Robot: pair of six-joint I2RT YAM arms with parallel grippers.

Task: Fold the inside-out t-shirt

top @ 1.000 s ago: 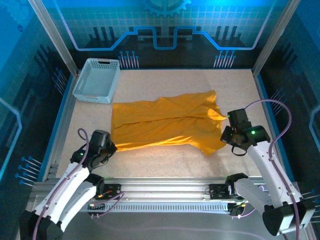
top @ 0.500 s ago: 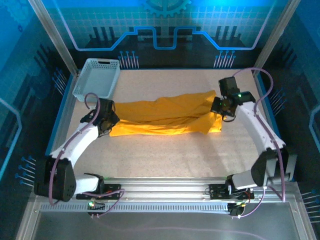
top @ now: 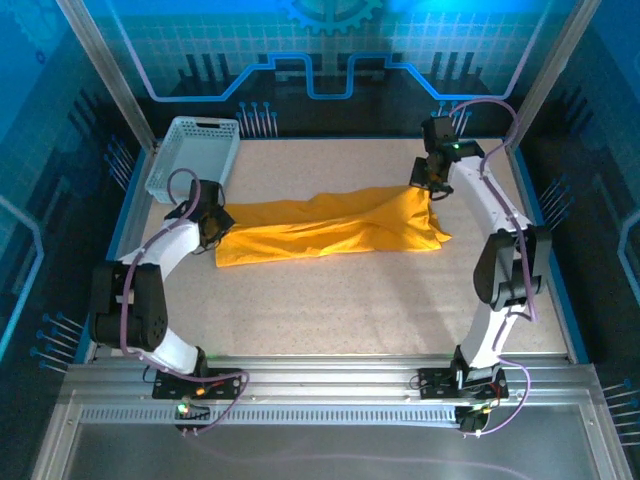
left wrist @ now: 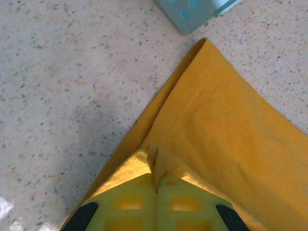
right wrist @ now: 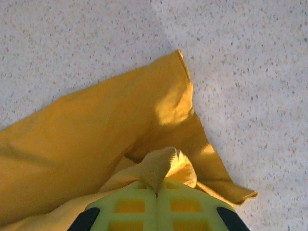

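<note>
Shirt (top: 330, 228) lying as a long band across table (top: 330, 310)
Clamped at left end in left gripper (top: 213, 223), near basket (top: 195, 160); clamped at far right corner in right gripper (top: 425, 182), cloth bunched between jaws

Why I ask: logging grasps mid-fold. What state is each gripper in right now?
Left gripper: shut on the mustard-yellow soft cloth t-shirt.
Right gripper: shut on the same t-shirt.
</note>
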